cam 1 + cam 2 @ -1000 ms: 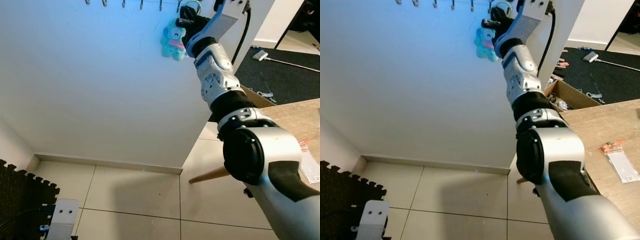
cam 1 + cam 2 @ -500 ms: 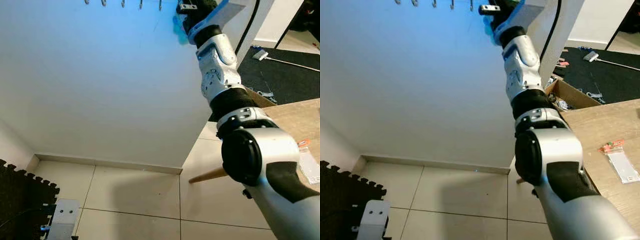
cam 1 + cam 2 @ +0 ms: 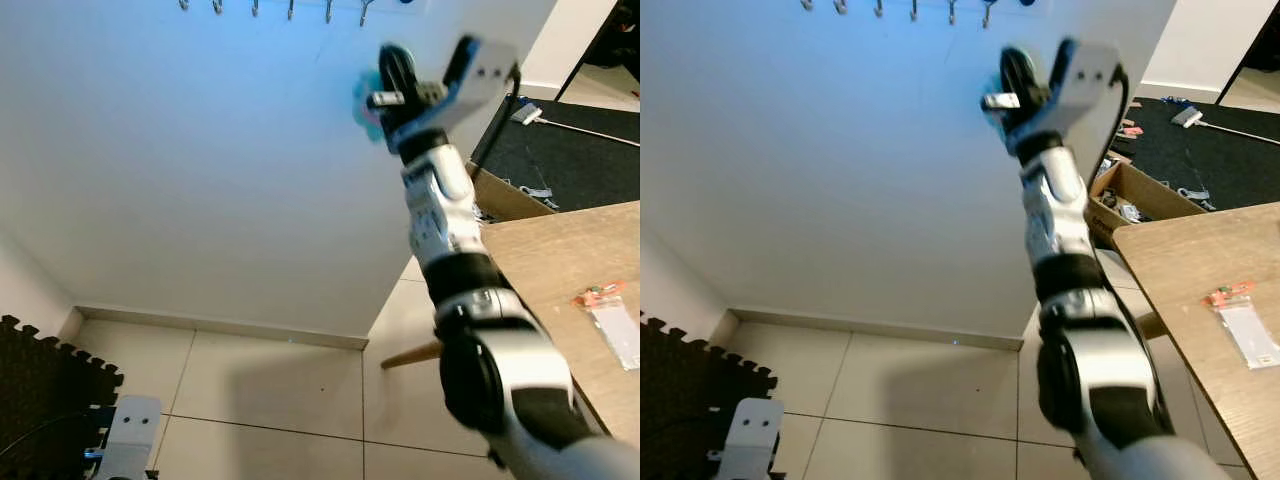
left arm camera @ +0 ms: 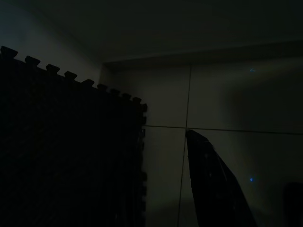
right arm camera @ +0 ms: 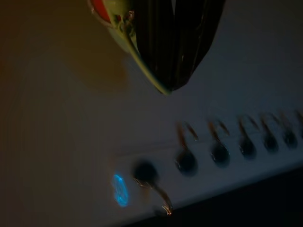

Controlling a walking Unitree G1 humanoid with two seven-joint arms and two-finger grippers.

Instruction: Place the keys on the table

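A white wall (image 3: 200,150) filled most of the scene, with a row of hooks (image 3: 290,9) along its top edge near twelve o'clock, pale floor tiles (image 3: 270,390) below, and a dark foam mat (image 3: 40,390) at eight o'clock. A wooden table (image 3: 560,260) reached in from four o'clock, a small plastic packet (image 3: 612,318) lying on it.

The right gripper (image 3: 398,85) was raised toward one o'clock, just below the hooks and apart from them. Its fingers were pressed together, and a blurred turquoise and pink soft charm, which I took for the keys (image 3: 368,100), sat at them. In the right wrist view the closed fingers (image 5: 175,42) pinched a greenish edge of it, with the hooks beyond. The left gripper (image 4: 213,189) hung idle over the floor; whether it was open or closed I could not tell.

By my judgement the keys were off their hook and the carry was in hand. Next, the arm needed to swing down toward four o'clock, over bare table, and let go low.
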